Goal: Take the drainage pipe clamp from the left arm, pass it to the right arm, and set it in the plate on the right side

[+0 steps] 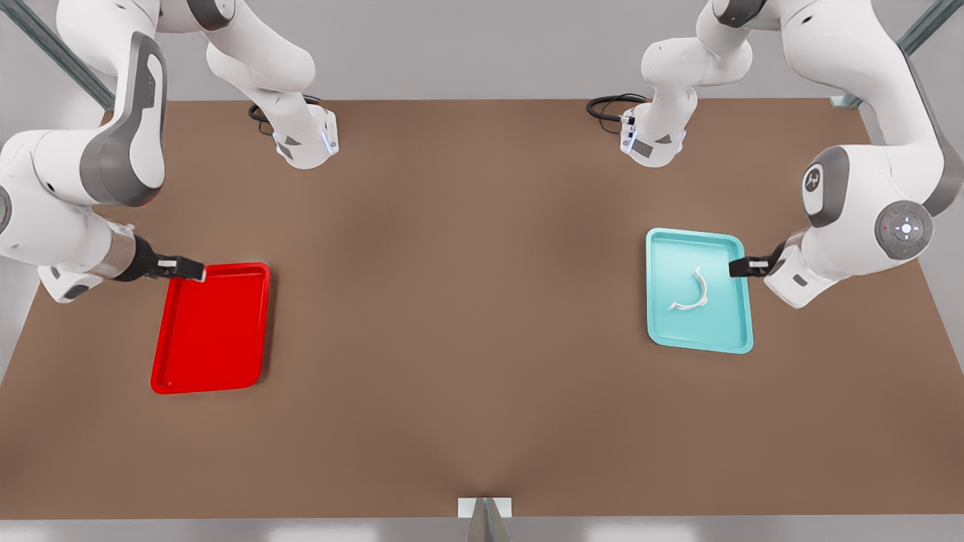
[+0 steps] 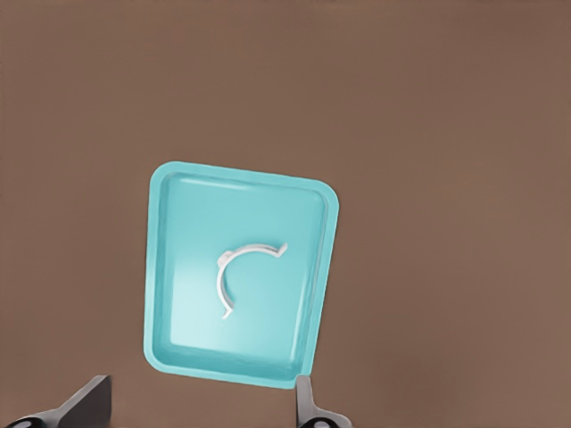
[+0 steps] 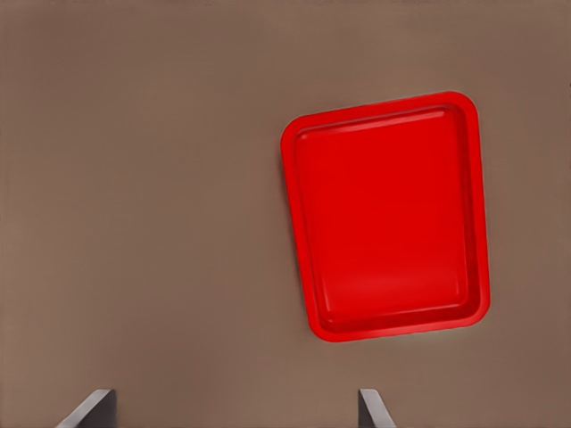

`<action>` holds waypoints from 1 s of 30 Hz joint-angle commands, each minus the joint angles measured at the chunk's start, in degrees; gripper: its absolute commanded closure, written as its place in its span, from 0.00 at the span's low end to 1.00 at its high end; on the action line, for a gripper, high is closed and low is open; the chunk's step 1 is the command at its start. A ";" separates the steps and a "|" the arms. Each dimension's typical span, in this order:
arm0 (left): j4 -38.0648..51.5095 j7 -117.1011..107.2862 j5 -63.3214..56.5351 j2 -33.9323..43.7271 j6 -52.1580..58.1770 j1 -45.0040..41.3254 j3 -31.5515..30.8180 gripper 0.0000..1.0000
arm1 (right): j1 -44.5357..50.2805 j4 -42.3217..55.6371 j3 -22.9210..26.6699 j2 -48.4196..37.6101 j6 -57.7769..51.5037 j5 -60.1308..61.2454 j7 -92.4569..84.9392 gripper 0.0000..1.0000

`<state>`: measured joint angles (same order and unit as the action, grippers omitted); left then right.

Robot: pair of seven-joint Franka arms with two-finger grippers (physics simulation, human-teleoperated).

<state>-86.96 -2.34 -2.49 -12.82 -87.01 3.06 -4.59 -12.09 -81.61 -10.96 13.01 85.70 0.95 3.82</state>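
In the front view the drainage pipe clamp (image 1: 694,292) lies in a teal tray (image 1: 734,342) on the brown table (image 1: 467,316), the left gripper (image 1: 742,266) at its right rim – the right gripper (image 1: 188,269) hovers by the empty red plate (image 1: 169,376) far left. The left wrist view shows fingers (image 2: 85,406) spread wide above the clamp, nothing between. The right wrist view shows fingers (image 3: 89,410) equally wide near the plate
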 commanded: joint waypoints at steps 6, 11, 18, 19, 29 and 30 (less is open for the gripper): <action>-9.20 -0.65 -0.23 -0.27 -13.79 0.46 0.54 0.00 | -0.04 -0.39 -0.03 -0.17 3.86 0.02 1.36 0.00; -25.81 -0.74 -0.14 -0.98 -33.22 1.25 4.59 0.00 | 0.05 -0.83 -0.03 0.09 3.86 0.02 1.36 0.00; -38.11 -0.56 -0.23 -3.88 -47.54 2.39 4.68 0.00 | 0.57 -8.29 -0.21 4.48 3.86 0.11 1.45 0.00; -39.42 -0.56 -0.23 -3.88 -48.86 2.48 4.68 0.00 | 0.66 -9.52 -0.29 4.48 4.30 0.11 1.45 0.00; -47.60 -2.85 0.12 -5.46 -54.31 3.44 5.91 0.00 | 1.89 -19.72 -0.73 3.25 11.33 1.07 1.72 0.00; -47.60 -2.94 0.21 -5.90 -54.31 3.62 5.91 0.00 | 2.07 -20.43 -0.73 3.08 11.86 1.07 1.80 0.00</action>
<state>-134.49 -3.06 -2.35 -18.54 -138.16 6.59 1.31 -10.16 -101.58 -11.67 16.21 94.72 1.82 5.09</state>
